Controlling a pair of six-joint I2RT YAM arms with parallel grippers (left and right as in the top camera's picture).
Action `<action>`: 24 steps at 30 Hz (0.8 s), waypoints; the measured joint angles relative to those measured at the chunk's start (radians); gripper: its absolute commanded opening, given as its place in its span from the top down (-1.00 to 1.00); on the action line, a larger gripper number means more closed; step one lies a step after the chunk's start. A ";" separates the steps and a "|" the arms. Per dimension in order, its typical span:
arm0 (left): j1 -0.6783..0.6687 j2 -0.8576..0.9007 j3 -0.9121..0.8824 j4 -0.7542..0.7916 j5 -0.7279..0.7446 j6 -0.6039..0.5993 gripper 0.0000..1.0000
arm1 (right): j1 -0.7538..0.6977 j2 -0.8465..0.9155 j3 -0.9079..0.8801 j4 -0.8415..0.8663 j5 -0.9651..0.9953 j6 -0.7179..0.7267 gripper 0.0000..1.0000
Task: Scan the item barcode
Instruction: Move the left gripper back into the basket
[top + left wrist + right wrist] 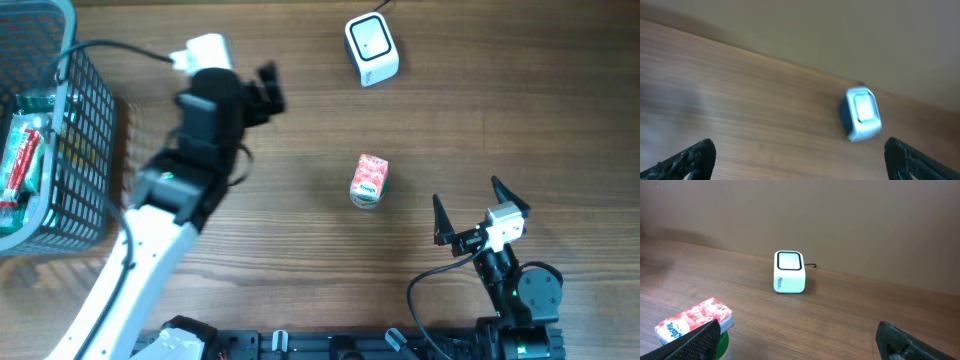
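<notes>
The item, a small red and white carton (pixel 368 181), lies on a round green thing on the wooden table near the middle. The white barcode scanner (pixel 371 48) stands at the back, its window up. My left gripper (pixel 272 88) hangs open left of the scanner and holds nothing. In the left wrist view, the scanner (pixel 862 114) shows blurred ahead between the wide fingers (pixel 690 160). My right gripper (pixel 467 192) is open at the front right, apart from the carton. The right wrist view has the carton (pixel 692 320) by its left finger and the scanner (pixel 789 272) farther off.
A grey-blue plastic basket (pixel 85 150) holding packaged goods stands at the table's left edge, beside my left arm. The scanner's cable runs off the back edge.
</notes>
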 measured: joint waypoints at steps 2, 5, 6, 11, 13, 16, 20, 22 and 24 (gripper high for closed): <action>0.078 -0.027 0.014 -0.042 0.021 0.003 -0.98 | 0.000 0.000 0.000 0.000 0.000 0.000 -0.99; 0.197 -0.035 0.098 -0.143 0.083 0.007 -0.99 | 0.000 0.000 0.000 0.000 0.000 0.000 -1.00; 0.240 -0.035 0.143 -0.182 0.113 0.010 -1.00 | 0.000 0.000 0.000 0.000 0.000 0.000 -0.99; 0.430 -0.039 0.334 -0.265 0.200 0.027 -1.00 | 0.000 0.000 0.000 0.000 0.000 0.000 -1.00; 0.459 -0.041 0.343 -0.294 0.216 0.039 -1.00 | 0.000 0.000 0.000 0.000 0.000 0.000 -0.99; 0.500 -0.028 0.343 -0.373 0.228 0.050 -1.00 | 0.000 0.000 0.000 0.000 0.000 0.000 -0.99; 0.540 0.010 0.342 -0.426 0.233 0.055 -1.00 | 0.000 0.000 0.000 0.000 0.000 0.000 -1.00; 0.553 0.033 0.342 -0.435 0.235 0.055 -1.00 | 0.000 0.000 0.000 0.000 0.000 0.000 -0.99; 0.564 0.061 0.342 -0.447 0.238 0.059 -1.00 | 0.000 0.000 0.000 0.000 0.000 0.000 -1.00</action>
